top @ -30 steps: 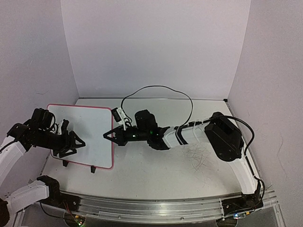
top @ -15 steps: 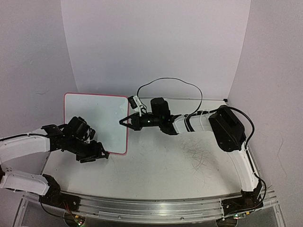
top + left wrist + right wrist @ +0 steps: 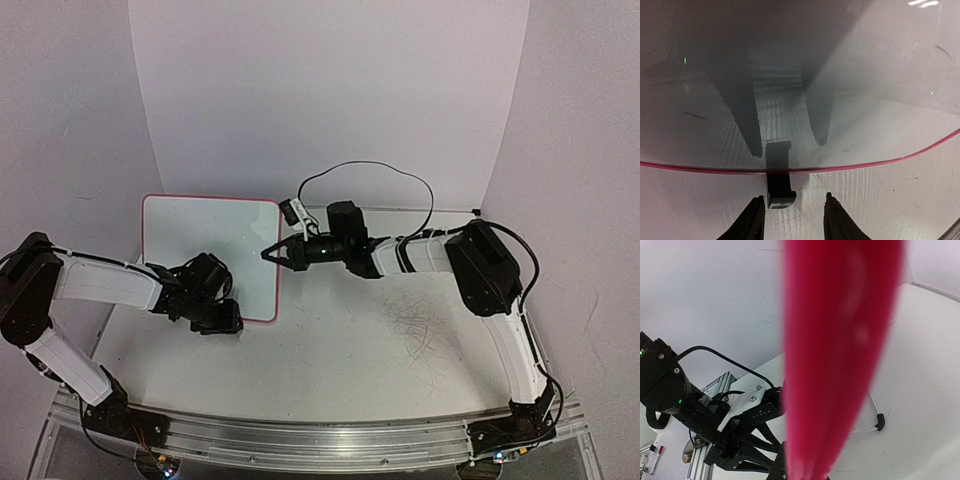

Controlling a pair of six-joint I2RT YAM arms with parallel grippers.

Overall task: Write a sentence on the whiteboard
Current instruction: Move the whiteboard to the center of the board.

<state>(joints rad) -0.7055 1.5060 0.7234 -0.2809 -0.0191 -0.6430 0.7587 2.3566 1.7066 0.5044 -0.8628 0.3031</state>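
Whiteboard (image 3: 200, 240): upright at back-left of table (image 3: 350, 360), face blank in my views.
Right gripper (image 3: 270, 252): clamped on its right frame edge, I judge to steady it.
Left gripper (image 3: 793, 200): spread, straddling clip foot (image 3: 777, 192), not grasping.

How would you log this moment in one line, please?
whiteboard upright | right gripper grips its edge | left gripper open by clip foot

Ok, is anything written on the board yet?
No, in the top view the board shows a plain white face with no words on it.
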